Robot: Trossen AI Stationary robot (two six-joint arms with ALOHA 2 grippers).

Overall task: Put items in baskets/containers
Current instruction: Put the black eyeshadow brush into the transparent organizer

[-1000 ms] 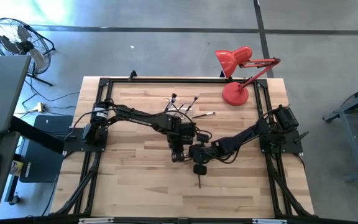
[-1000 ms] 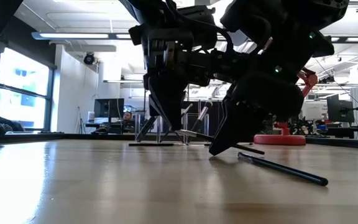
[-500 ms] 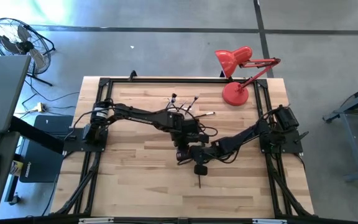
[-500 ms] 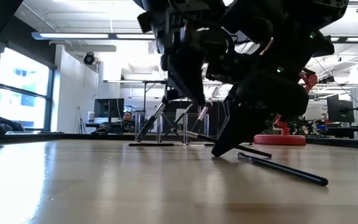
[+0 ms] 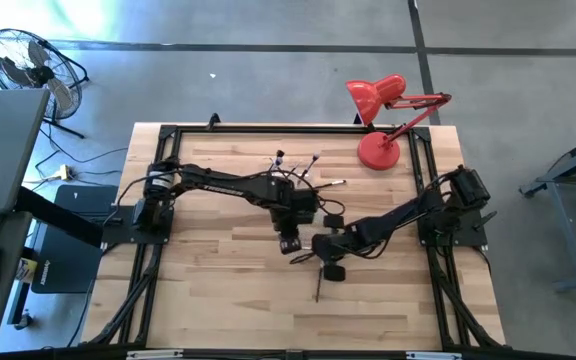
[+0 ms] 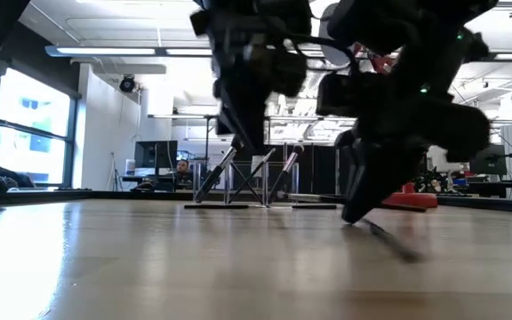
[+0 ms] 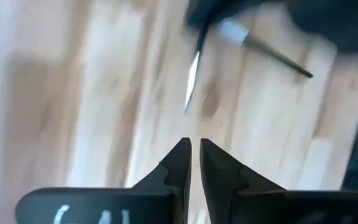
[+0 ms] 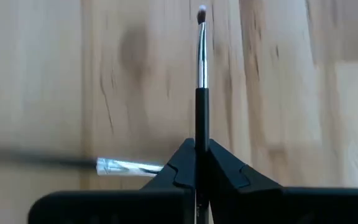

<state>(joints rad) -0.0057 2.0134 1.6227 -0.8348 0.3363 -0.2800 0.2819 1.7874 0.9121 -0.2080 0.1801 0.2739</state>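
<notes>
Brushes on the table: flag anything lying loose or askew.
Most brushes stand in the clear holder at the table's back. One brush lies flat beside it, outside. The right gripper is shut on another brush, its tip pointing left toward the left gripper. A second loose brush lies beside it.

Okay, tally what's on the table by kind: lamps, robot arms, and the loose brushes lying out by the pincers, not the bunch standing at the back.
Red desk lamp: 1
Robot arms: 2, ending in the left pincer and the right pincer
Loose brushes: 2, the clamped brush in the right pincer and the lying brush beside it
Total: 5
</notes>
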